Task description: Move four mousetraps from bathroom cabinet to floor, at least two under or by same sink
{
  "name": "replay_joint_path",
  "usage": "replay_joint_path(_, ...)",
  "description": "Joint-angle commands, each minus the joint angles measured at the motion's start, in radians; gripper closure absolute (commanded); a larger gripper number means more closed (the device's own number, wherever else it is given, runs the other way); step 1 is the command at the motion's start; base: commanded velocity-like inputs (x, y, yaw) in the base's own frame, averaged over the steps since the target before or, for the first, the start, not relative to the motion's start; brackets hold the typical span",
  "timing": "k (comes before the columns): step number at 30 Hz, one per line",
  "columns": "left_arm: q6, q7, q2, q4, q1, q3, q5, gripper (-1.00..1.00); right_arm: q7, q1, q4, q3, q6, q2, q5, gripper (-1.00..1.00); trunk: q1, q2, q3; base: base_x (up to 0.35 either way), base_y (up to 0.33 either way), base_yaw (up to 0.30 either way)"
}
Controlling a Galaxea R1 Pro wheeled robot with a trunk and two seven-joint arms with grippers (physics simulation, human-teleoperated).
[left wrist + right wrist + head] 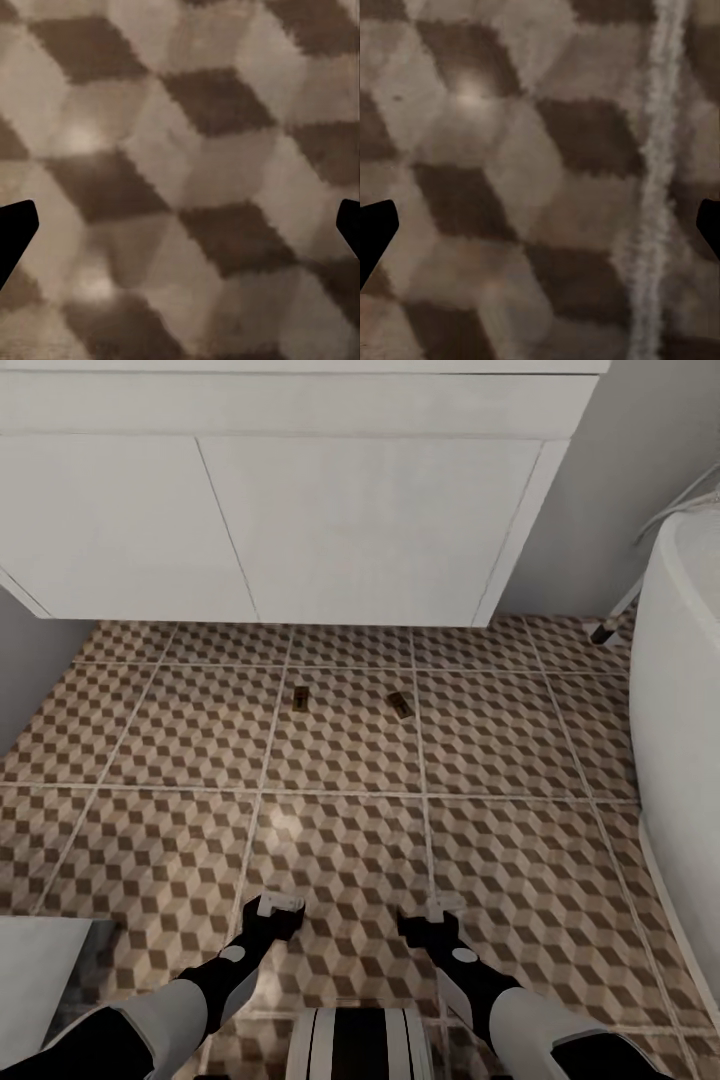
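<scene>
The left gripper (pixel 278 905) hangs over the bathroom floor (pixel 150 840), fingers wide and empty. Two mousetraps (pixel 299 699) (pixel 401 704) lie on tiles near the white unit (pixel 300 510). The right gripper (pixel 430 912) is wide too.

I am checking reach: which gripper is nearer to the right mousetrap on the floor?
The right gripper. It hangs over the tiles a little right of the right mousetrap and closer to the robot. The left gripper is farther off, on the mousetrap's left side.

two mousetraps (pixel 299 699) (pixel 401 705), two grippers (pixel 277 906) (pixel 432 916)
</scene>
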Motion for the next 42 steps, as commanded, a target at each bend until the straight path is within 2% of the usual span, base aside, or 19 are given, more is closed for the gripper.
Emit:
replay_joint_path(1,-0.004,0.0,0.0,0.001,-0.001,-0.009,0.008,-1.0,-0.002,-0.001,0.001,0.009,-0.004,0.0,-0.01,-1.0,-0.001,0.0,0.0,-0.335,0.0,0.0)
replay_joint_path(22,-0.005,0.0,-0.001,0.001,-0.001,-0.005,0.008,-1.0,-0.002,0.001,0.001,0.011,-0.004,0.0,-0.01,-1.0,-0.001,0.0,0.0,-0.324,0.0,0.0)
replay_joint_path(36,-0.005,0.003,-0.007,0.002,-0.001,-0.004,0.008,-1.0,-0.002,0.001,0.001,0.011,-0.004,0.0,-0.009,-1.0,-0.001,0.0,0.0,-0.07,0.0,0.0)
replay_joint_path(39,-0.003,0.006,-0.012,0.003,-0.001,-0.003,0.01,-1.0,-0.002,0.001,0.001,0.01,-0.004,-0.001,-0.009,-1.0,-0.001,0.0,0.0,-0.005,0.0,0.0)
replay_joint_path(40,0.009,0.01,-0.029,0.006,-0.001,-0.001,0.013,-1.0,-0.002,0.001,0.001,0.009,-0.004,-0.001,-0.009,-1.0,-0.001,0.0,0.0,-0.001,0.0,0.0)
replay_joint_path(42,0.021,0.012,-0.039,0.008,-0.001,0.001,0.015,-1.0,-0.002,0.001,0.001,0.009,-0.004,-0.001,-0.008,-1.0,-0.001,0.0,0.0,-0.001,0.0,0.0)
